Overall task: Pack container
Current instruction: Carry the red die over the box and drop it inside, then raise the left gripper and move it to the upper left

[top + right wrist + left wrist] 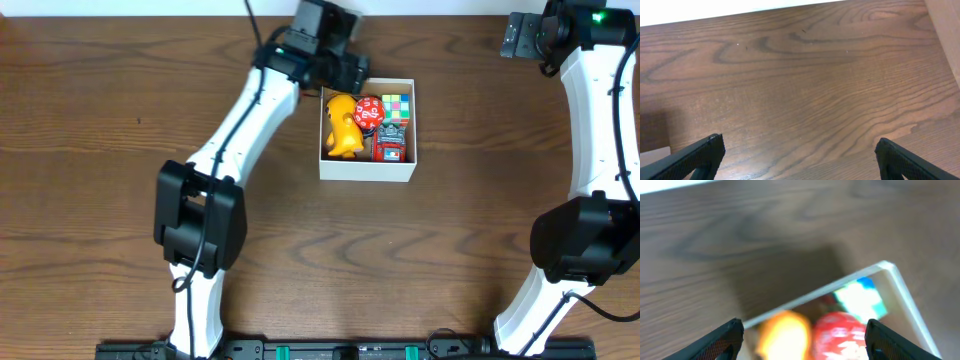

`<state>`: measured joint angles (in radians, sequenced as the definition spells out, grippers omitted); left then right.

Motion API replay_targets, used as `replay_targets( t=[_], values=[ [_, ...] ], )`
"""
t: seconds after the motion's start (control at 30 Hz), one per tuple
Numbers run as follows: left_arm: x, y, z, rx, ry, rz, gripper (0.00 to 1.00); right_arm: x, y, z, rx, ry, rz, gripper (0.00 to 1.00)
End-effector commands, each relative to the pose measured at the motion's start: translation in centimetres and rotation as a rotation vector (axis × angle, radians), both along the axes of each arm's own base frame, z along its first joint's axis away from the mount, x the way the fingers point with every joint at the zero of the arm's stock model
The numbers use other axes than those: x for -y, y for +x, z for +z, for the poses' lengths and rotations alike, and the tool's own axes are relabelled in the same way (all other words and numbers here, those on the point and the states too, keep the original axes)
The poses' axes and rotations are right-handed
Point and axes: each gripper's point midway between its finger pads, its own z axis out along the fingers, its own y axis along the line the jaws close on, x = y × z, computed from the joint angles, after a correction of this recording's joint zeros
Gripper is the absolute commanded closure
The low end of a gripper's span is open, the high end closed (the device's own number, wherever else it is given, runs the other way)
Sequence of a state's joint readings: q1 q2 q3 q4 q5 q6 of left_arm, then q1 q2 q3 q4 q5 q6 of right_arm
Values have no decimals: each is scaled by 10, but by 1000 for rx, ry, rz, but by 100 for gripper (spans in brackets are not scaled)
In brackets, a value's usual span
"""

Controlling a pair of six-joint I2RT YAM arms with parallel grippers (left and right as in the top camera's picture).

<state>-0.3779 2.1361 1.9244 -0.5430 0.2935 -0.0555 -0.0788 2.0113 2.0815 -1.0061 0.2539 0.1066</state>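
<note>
Well, L claw (803,330), R claw (797,150) both agape; container's (366,171) red toy (368,110) marks unreadable.

Crowded container (366,170), open table (100,150)
Yellow toy (342,126), red die (369,110), colour cube (397,104) and red car (390,146) fill it — little gap inside; the left gripper (345,72), fingers (725,340) spread, hangs over its far-left corner, its arm (240,120) slanting across the wood.

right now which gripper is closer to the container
Left. The left gripper hovers at the container's far left corner, above its rim. The right gripper is well off to the right, over the table near its far edge.
</note>
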Motion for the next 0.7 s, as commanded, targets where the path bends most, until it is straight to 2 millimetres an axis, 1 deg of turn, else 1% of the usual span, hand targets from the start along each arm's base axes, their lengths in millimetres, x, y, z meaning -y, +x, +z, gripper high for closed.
replay_targets(
  t=[0.0,0.07,0.1,0.17,0.23,0.33,0.37,0.4,0.47,0.57,0.67],
  values=[
    [-78,23,54,100,35,282,21,3,0,-2,0,9,-18,1],
    [-135,28,60,98,87,475,19,3,0,-2,0,9,-18,1],
    [-159,28,60,88,108,549,17,3,0,-2,0,9,-18,1],
    [-205,26,55,57,143,653,16,3,0,-2,0,9,-18,1],
    [-242,24,49,24,156,718,16,3,0,-2,1,9,-18,1],
    [-296,19,47,3,164,815,14,3,0,-2,0,9,-18,1],
    [-310,18,47,2,164,842,14,3,0,-2,0,9,-18,1],
    [-324,16,47,1,164,869,11,3,0,-2,0,9,-18,1],
    [-354,11,47,-6,165,924,2,3,0,-2,0,9,-18,1],
    [-385,2,46,-18,167,983,2,3,0,-2,0,9,-18,1],
    [-405,-5,45,-29,169,1022,2,3,0,-2,0,9,-18,1]
  ],
)
